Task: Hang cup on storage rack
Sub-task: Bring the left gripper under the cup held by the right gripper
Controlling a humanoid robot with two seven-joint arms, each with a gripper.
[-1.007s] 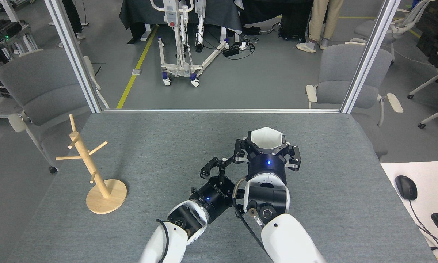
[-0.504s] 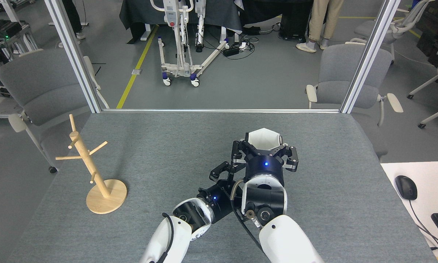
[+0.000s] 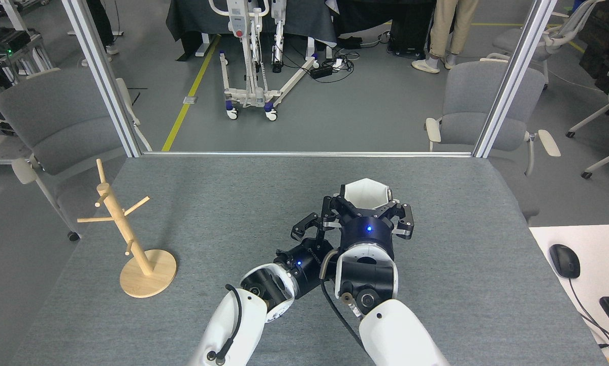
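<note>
Cup (image 3: 366, 193) upright, mouth up; storage rack (image 3: 131, 239) post upright

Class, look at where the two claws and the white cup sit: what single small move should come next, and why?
Probably bring the left claw closer to the cup: the right claw is already shut on the cup and holding it. The storage rack stands far left, and the left claw is open, beside the cup.

surface: grey felt-covered table (image 3: 223, 193) | left, near edge: wooden rack (image 3: 131, 239) upright on round base | centre, toward far side: white cup (image 3: 365, 193), rim up
</note>
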